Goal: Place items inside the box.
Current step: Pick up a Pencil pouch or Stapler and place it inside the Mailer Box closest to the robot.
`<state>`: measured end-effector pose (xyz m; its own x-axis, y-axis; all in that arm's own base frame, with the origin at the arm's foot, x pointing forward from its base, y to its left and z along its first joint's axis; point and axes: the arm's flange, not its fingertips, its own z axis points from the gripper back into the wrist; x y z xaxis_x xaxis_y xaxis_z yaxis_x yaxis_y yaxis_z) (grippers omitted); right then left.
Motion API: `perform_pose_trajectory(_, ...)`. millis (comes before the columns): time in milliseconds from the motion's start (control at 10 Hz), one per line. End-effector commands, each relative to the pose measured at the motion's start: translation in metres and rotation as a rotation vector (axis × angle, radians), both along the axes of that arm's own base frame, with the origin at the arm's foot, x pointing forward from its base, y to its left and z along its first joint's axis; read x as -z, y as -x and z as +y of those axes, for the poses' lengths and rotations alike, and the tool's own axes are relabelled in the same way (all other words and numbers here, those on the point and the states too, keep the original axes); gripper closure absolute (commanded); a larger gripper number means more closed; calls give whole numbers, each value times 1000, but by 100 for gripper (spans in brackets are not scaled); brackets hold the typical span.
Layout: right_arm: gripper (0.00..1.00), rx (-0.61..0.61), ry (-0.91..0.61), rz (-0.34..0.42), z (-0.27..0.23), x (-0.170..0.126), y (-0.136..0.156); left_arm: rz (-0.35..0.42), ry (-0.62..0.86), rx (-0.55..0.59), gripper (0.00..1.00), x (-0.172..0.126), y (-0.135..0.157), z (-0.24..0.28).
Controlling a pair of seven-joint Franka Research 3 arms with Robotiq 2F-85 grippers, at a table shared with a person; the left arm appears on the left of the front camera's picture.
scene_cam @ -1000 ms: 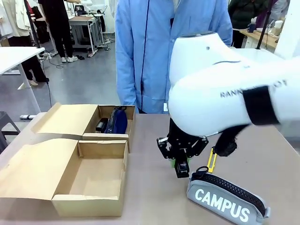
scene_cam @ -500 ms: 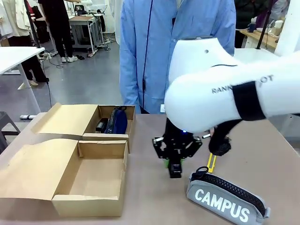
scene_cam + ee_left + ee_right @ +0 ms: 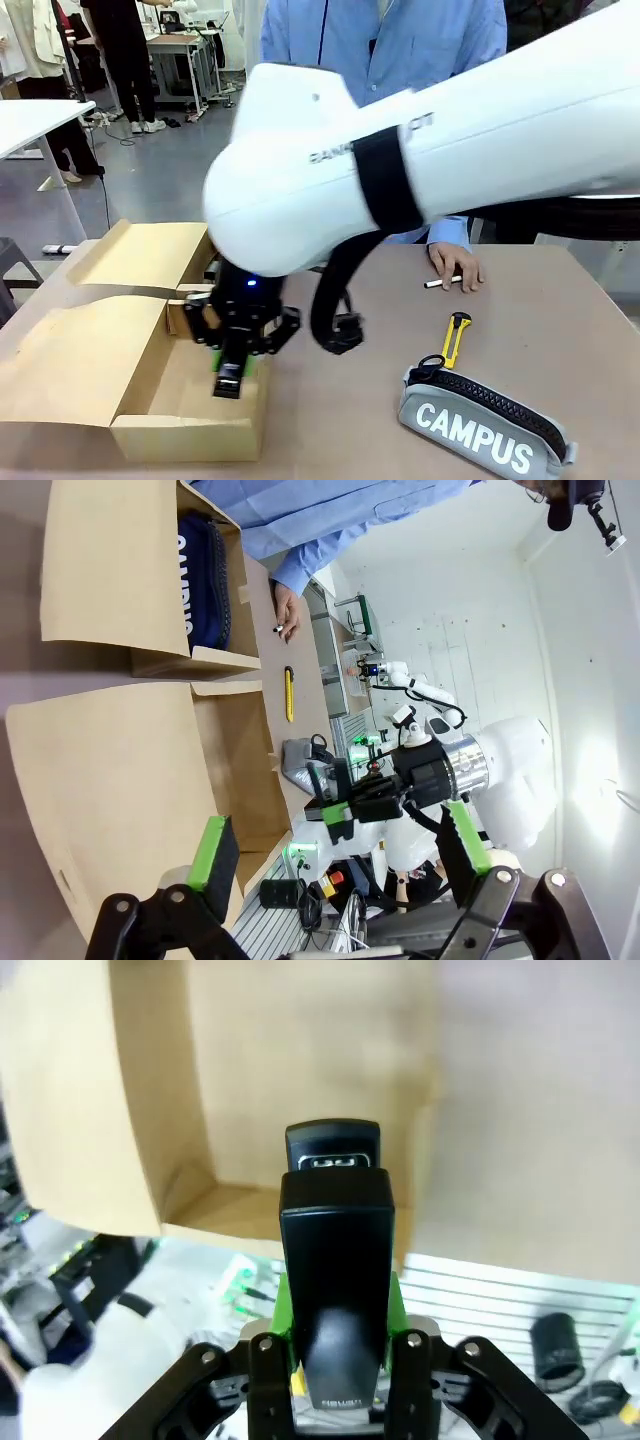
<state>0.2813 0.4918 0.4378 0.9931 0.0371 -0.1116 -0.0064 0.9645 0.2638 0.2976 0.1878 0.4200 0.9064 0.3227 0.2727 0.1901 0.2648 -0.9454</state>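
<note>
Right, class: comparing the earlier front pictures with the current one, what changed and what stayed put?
The right gripper, shut on the black stapler throughout, swung left from beside the grey CAMPUS pouch to over the near box. The pouch, the yellow utility knife and the box stayed put.

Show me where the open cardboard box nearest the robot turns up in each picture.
Front view: lower left, the nearer cardboard box, its lid folded out to the left.
Left wrist view: left and centre, beyond the open left gripper.
Right wrist view: upper half, seen from above.
Shared landmark: the right gripper, shut on a black stapler, above this box.
</note>
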Motion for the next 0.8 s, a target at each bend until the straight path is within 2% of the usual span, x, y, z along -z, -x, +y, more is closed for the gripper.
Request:
perform_pose_trajectory(0,63,-50,24,-49,44,14,-16,-26,10,2,0,-2,1,-1)
perform_pose_trajectory(200,63,-58,4,-77,57,22,-13,-26,10,2,0,-2,1,-1)
perform_pose_trajectory(300,63,25,112,-117,51,28,-23,-26,10,2,0,-2,1,-1)
perform_pose_trajectory(400,63,-90,14,-45,46,28,-11,-26,10,2,0,-2,1,-1)
perform_pose_trajectory(700,63,-20,6,-107,65,46,-28,-26,10,2,0,-2,1,-1)
